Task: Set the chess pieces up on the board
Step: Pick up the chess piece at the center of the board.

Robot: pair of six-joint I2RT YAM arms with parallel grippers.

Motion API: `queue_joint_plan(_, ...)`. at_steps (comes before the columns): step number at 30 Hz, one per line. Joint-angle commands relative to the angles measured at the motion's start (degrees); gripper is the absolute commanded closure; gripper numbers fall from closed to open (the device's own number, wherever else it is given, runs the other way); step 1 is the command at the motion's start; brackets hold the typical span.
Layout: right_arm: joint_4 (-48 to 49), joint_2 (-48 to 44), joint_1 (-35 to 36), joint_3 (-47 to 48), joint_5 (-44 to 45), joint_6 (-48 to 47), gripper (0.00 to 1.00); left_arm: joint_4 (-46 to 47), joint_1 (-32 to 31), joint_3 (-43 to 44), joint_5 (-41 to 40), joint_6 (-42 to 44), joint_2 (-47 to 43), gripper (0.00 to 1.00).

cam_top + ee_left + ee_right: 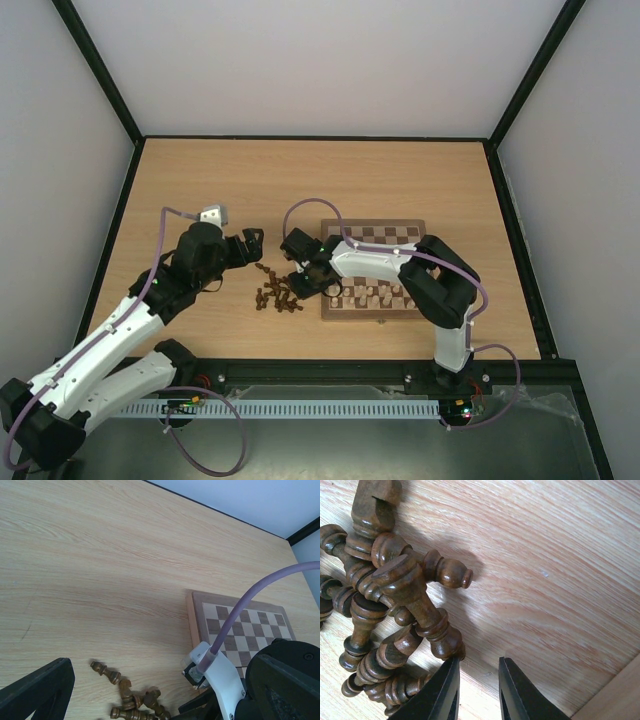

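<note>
Heap of dark brown chess pieces (275,295) lying on their sides on the counter (200,180), just beside the left edge of the board (385,235) and not on it. In the right wrist view the pieces (415,595) are tangled across one another, turned stems and round bases pointing in different directions. The board is a square of light and dark brown checks with a brown frame, set flat on the right half of the counter, with a small clasp (378,320) on its near edge. A group of pale chess pieces (375,295) stands on the squares along that near side, partly hidden by the right arm. The right arm reaches leftward across the board, and the right claw (295,280) hangs over the right side of the dark heap. Seen up close, the right claw (479,690) is nearly closed, with a narrow gap of bare counter between its two black fingertips (445,690) and nothing grasped; the left fingertip is at the head of one dark piece. The left claw (252,248) sits near the upper left of the heap, spread wide and empty, not touching any piece.
</note>
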Motion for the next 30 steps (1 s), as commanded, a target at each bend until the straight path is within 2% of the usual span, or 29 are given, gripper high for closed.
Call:
queue_joint_plan(1, -1.46, -1.94, 0.28, 0.84, 0.49, -0.28, 0.76, 0.98, 0.34, -0.53, -0.04, 0.24, 0.33, 0.01)
queue_joint_plan(21, -0.49, -2.21, 0.45, 0.43, -1.35, -0.63, 0.78, 1.33, 0.34, -0.78, 0.09, 0.02, 0.73, 0.0)
queue_joint_plan(24, -0.41, -2.05, 0.55, 0.3, -1.66, -0.79, 0.84, 1.57, 0.32, -0.78, 0.21, 0.01, 0.89, 0.01)
queue_joint_plan(30, -0.38, -0.79, 0.77, 0.4, -1.43, -0.55, 0.84, 1.68, 0.4, -0.87, 0.31, 0.06, 1.13, 0.01)
